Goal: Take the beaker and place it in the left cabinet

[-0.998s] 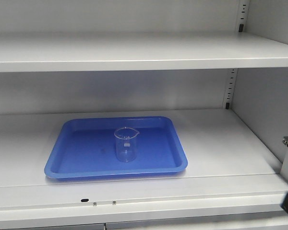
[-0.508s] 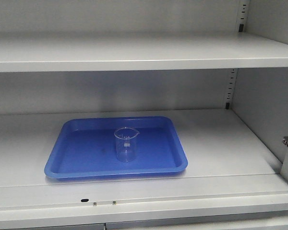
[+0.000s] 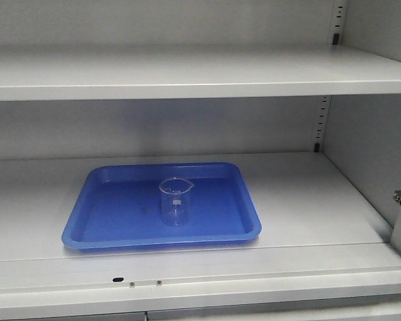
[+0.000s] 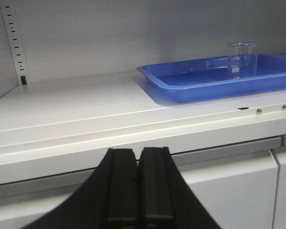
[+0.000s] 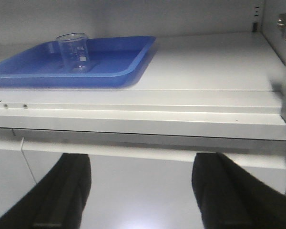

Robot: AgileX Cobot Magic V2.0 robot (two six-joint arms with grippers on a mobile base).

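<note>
So the beaker [image 3: 175, 200] is standing upright in the middle of a blue tray [image 3: 113, 221], spout pointing toward the far right, nothing touching it. The tray sits on the lower shelf [image 3: 307, 200] of the left cabinet [image 3: 361, 140], a bit left of centre, with another shelf above and slotted rails running up the far right corner. Both arms are down below the shelf's near edge, well apart from the beaker. The left gripper [image 4: 137, 191] has its black fingers pressed together, holding nothing. The right gripper [image 5: 140, 195] is spread wide, also holding nothing.
</note>
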